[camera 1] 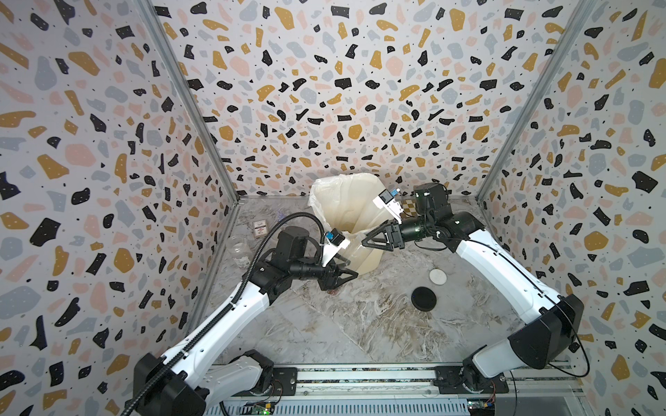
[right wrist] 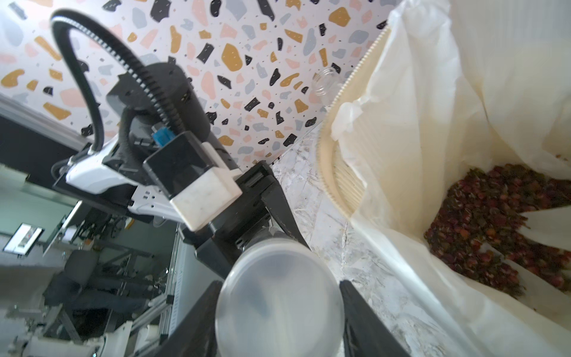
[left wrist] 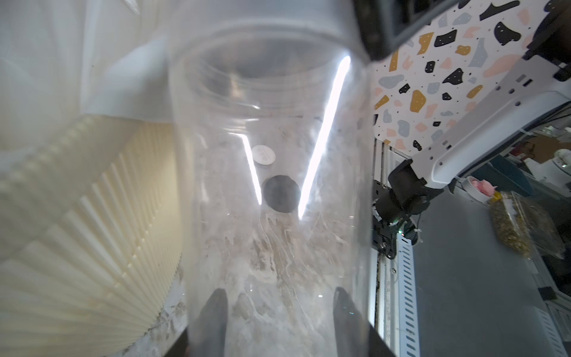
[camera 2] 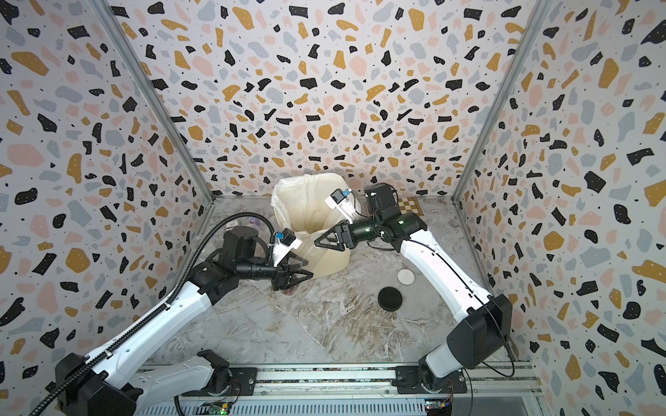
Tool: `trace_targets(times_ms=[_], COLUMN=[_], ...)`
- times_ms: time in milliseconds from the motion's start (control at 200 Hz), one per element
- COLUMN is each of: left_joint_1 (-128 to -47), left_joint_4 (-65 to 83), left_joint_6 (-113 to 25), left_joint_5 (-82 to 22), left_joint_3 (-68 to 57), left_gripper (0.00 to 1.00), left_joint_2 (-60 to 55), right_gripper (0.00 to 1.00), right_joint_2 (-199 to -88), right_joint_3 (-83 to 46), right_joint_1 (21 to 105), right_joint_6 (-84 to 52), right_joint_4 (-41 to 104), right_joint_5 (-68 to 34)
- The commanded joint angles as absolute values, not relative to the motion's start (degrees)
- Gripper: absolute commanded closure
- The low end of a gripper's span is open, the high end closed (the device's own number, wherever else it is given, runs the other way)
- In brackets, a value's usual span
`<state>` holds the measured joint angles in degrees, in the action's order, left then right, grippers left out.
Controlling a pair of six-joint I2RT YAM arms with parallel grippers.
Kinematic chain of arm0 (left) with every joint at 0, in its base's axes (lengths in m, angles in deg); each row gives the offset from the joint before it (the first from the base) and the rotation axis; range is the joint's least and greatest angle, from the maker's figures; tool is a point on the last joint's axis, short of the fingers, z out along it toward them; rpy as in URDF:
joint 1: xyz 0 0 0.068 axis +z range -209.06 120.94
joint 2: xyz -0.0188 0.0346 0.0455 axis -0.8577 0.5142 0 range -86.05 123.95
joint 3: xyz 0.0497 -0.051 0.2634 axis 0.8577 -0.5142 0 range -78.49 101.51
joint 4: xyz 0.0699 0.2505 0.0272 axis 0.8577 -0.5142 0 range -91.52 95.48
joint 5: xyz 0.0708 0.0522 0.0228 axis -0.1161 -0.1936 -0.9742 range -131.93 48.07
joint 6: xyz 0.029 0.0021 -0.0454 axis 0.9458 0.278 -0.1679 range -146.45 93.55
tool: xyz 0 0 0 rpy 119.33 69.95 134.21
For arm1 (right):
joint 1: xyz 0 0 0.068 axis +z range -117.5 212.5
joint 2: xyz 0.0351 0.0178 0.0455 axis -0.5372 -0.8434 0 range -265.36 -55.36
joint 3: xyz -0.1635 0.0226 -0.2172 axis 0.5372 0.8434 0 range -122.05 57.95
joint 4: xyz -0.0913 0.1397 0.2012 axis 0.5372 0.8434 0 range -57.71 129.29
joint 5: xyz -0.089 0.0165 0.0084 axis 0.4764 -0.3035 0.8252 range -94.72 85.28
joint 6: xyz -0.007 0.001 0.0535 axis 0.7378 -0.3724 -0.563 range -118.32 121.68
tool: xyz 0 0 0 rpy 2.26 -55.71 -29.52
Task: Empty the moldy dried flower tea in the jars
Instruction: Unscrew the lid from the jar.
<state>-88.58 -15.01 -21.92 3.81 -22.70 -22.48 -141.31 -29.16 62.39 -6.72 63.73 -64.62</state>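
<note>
My left gripper [left wrist: 279, 318] is shut on a clear jar [left wrist: 272, 173] held on its side in front of the cream ribbed bin [camera 1: 371, 259]; I see the marble table straight through it. At the jar's far end my right gripper [right wrist: 279, 286] has a finger against each side of its round translucent base [right wrist: 279, 312]. In both top views the left gripper [camera 1: 347, 272] [camera 2: 306, 275] and the right gripper [camera 1: 365, 242] [camera 2: 319, 243] face each other tip to tip. Reddish-brown moldy dried flower tea [right wrist: 494, 228] lies inside the bin's white bag.
A lidless clear jar [camera 1: 239, 250] and a small labelled jar [camera 1: 260, 229] stand at the back left. A white lid [camera 1: 438, 276] and a black lid [camera 1: 423, 298] lie on the marble to the right. A chequered piece [camera 1: 409, 207] sits at the back right.
</note>
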Motion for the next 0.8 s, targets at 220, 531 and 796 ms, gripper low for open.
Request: trace_targets(times_ms=[220,531,796], left_joint_1=[-88.5,-88.1,-88.1], left_joint_4=[-21.8,-30.6,-26.1], left_joint_6=[-18.5,-13.0,-14.3], left_joint_5=[24.6,27.0,17.8], left_joint_3=[-16.6,-12.7,-15.5], left_gripper=[0.55,0.55,0.54], left_joint_2=[-20.4,-18.1,-20.0], right_gripper=[0.51,0.36,0.25], right_joint_2=[-133.9,-129.9,-135.0], right_joint_3=[-20.1,-17.3,-28.4], right_joint_1=[60.9,61.1,61.0], right_joint_6=[17.6,28.9,18.3], right_joint_4=[54.6,53.9,64.6], right_joint_5=[-73.2,-77.1,-75.3])
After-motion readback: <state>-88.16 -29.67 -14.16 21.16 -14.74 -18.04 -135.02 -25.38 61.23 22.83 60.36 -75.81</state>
